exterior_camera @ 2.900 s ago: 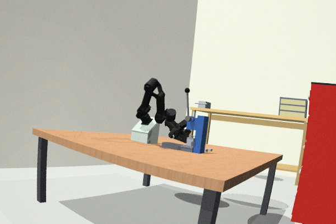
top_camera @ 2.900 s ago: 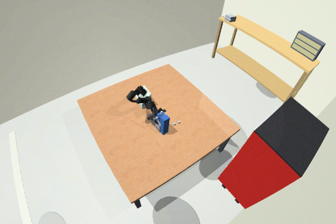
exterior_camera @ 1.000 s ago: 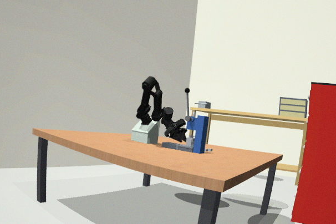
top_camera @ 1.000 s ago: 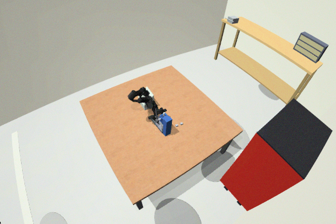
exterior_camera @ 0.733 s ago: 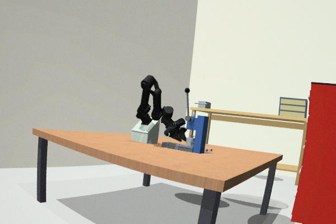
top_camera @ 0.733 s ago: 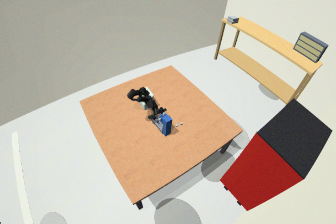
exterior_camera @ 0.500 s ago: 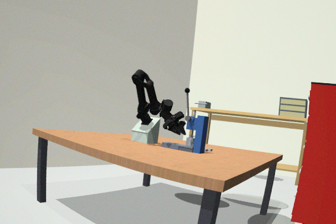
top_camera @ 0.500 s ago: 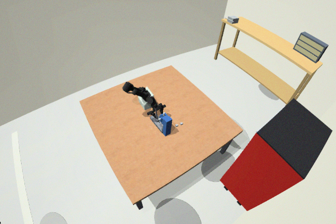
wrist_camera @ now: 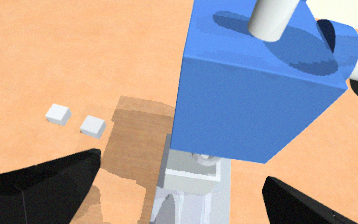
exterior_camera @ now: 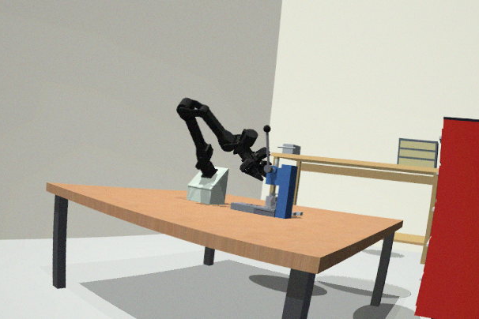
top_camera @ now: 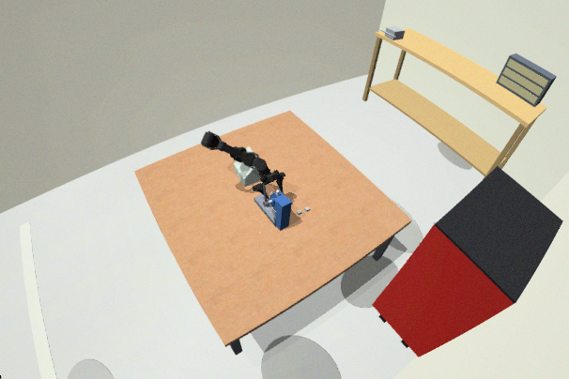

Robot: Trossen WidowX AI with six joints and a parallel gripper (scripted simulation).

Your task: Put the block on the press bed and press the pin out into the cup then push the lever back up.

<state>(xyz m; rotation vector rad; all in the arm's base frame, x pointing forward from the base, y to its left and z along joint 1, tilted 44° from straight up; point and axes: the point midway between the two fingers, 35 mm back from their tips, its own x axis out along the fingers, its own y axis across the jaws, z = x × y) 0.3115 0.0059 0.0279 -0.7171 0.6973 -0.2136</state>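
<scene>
The blue press stands on the table, its lever upright with a black knob on top. The light grey block sits on the grey press bed under the head. A round collar shows on the block, mostly hidden by the head. The pin, the punch tip and the cup cannot be made out. My gripper is open and empty, above the block and in front of the head, near the lever's lower part.
Two small pale blocks lie on the table beside the press. The arm's pale angular base stands behind the bed. A wooden shelf and a red cabinet stand away from the table.
</scene>
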